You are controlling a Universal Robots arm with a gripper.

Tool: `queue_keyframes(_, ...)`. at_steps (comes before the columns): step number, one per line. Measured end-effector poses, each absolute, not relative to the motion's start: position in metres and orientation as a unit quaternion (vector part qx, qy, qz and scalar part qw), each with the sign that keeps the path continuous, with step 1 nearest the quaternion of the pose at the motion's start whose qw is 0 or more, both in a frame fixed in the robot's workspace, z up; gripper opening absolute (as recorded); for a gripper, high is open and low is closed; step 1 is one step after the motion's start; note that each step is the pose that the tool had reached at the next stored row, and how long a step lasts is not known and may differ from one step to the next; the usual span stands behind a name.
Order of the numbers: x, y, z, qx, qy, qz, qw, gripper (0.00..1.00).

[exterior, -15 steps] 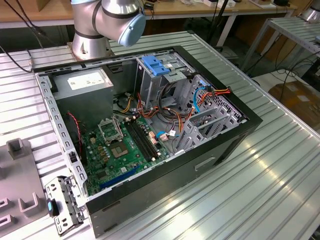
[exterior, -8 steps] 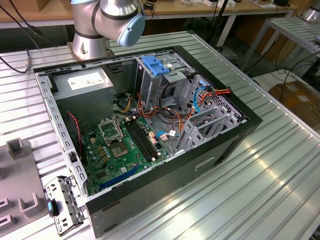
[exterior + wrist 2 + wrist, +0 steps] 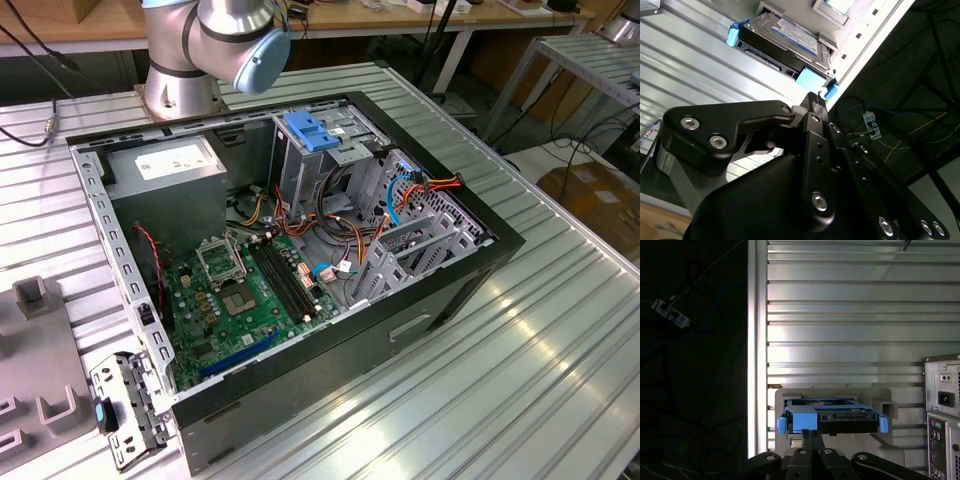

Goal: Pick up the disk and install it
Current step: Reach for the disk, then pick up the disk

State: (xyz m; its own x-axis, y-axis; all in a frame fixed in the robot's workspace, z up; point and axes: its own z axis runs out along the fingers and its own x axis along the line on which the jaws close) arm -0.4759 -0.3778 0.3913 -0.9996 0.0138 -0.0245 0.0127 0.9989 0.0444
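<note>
Pincer (image 3: 814, 99) pinched together; silver disk (image 3: 784, 39), blue-framed.

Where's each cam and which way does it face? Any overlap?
Exterior view: off the arm, high, looking down into the open computer case on the table; the arm shows at top.
First wrist view: on the wrist, looking past the end effector at the disk, end-on in its grey holder.
Second wrist view: on the wrist, looking over the end effector's linkage at the disk, obliquely.
Shared: both wrist views show the disk and the shut end effector.
</note>
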Motion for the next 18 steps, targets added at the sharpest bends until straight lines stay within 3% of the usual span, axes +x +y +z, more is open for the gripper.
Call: queue_keyframes(18,-0.4767,-0.3778,0.3911,-0.061,0.998,0.023,0.011,0.11)
